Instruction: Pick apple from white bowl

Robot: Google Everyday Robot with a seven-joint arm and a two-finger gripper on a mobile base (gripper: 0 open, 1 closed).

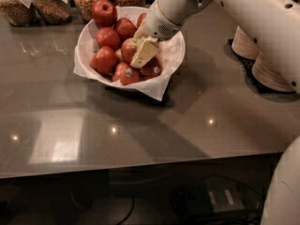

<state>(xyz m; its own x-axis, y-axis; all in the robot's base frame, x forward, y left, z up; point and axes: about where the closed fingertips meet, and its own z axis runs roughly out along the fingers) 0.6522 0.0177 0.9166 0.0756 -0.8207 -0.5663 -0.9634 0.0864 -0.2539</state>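
The white bowl [174,55] stands on the grey counter at the back, lined with white paper whose corners hang over the rim. It holds several red apples. The apple [128,48], red with a pale patch at its top, lies in the middle of the pile. My gripper [142,55] reaches down into the bowl from the upper right and rests against this apple's right side, partly covering it. Two apples with small round stickers [125,73] lie at the bowl's front. A dark red apple [104,12] sits on top at the back.
Glass jars of grains and nuts [51,6] line the counter's back edge, left of the bowl. Stacks of beige paper bowls [268,69] stand on a dark mat at the right. My white arm [243,13] crosses the upper right.
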